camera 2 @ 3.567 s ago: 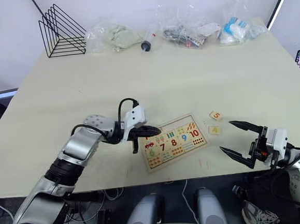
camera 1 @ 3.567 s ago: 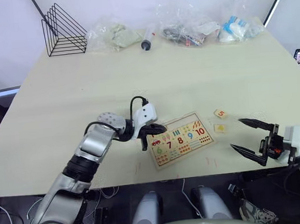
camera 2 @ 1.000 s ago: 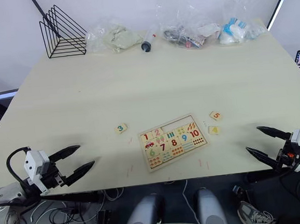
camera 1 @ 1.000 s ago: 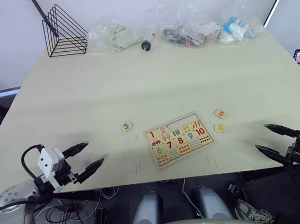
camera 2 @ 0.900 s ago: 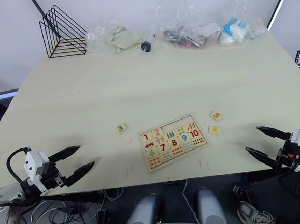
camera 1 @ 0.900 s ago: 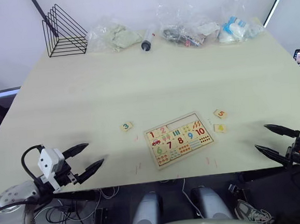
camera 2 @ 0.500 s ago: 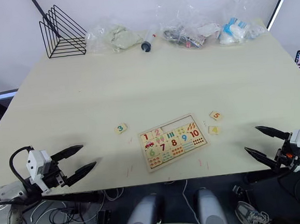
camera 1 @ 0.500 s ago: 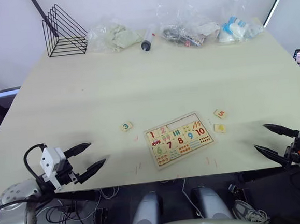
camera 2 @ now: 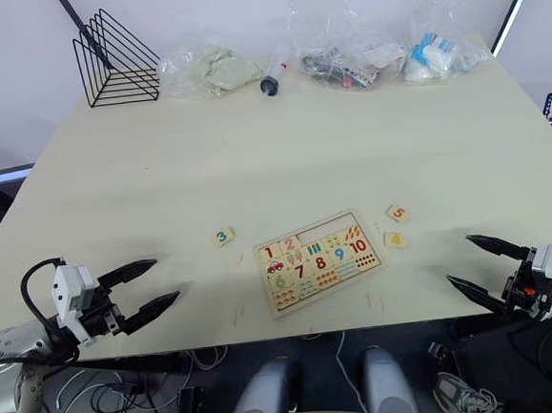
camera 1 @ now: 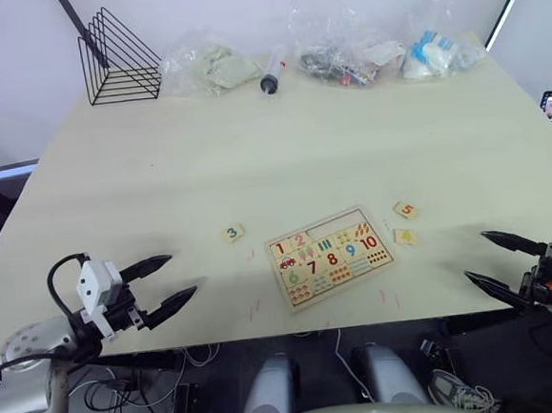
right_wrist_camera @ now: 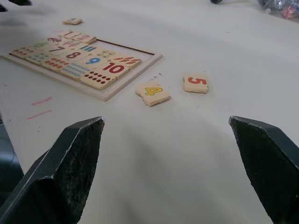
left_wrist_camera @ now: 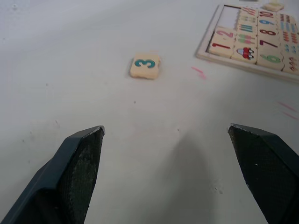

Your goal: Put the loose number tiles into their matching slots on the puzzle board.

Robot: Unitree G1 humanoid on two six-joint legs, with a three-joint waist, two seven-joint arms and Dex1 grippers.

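Head views: flat pale wooden puzzle board with printed coloured numbers lies askew near the desk's front edge. Small wooden tiles 1 and 2 sit in the slots along its far edge; the rest of that row looks bare. Loose wooden tile with green 3 lies just beyond the board's left end; tile with red 5 and tile with yellow 4 off its right end. Left gripper and right gripper hang at the front corners, jaws spread wide, empty, likely parked clear between picks.

Left wrist view: black fingers frame tile 3, well apart from it; the board is cut off.

Right wrist view: tiles 4 and 5 lie near, side by side, not touching. Counting pictures too small to read.
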